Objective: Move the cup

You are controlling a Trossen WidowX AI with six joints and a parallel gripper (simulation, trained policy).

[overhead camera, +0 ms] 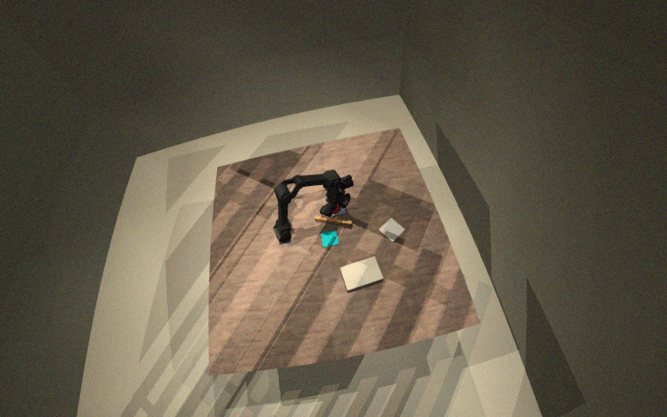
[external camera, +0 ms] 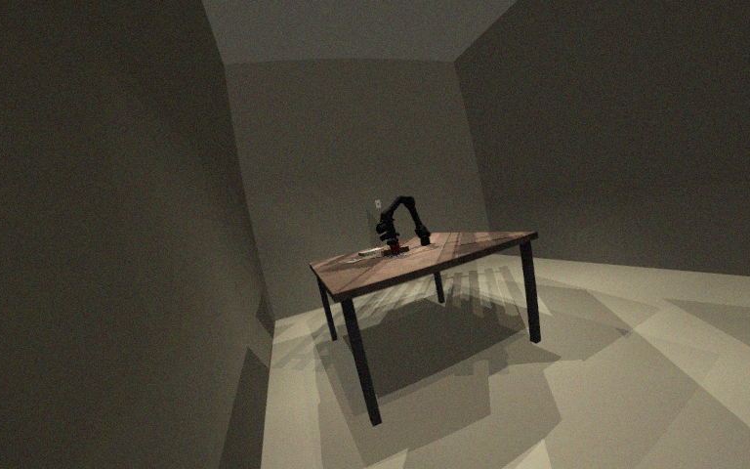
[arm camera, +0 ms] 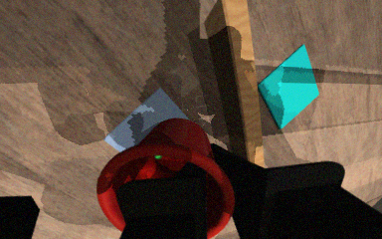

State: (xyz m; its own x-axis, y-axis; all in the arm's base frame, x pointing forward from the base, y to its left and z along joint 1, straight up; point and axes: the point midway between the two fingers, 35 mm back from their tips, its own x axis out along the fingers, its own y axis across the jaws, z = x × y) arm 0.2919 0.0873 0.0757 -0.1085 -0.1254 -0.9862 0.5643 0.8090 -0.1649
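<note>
A red cup (overhead camera: 336, 209) (external camera: 395, 247) (arm camera: 180, 135) is at the blue pad (arm camera: 162, 102), leaning in the wrist view with its mouth toward the camera. My gripper (arm camera: 206, 148) is shut on the cup's wall, with one finger inside the mouth and the other outside. A green marble (arm camera: 158, 157) shows inside the rim; the finger hides much of the inside. Whether the cup's base touches the pad I cannot tell. The cyan pad (overhead camera: 329, 238) (arm camera: 294, 92) lies across the wooden bar from the cup, with nothing on it.
The wooden bar (overhead camera: 333, 221) (arm camera: 244, 65) lies between the two pads, close beside the gripper's outer finger. A pale square (overhead camera: 391, 228) (external camera: 354, 261) and a larger cream block (overhead camera: 361, 274) (external camera: 370, 251) lie farther off on the table.
</note>
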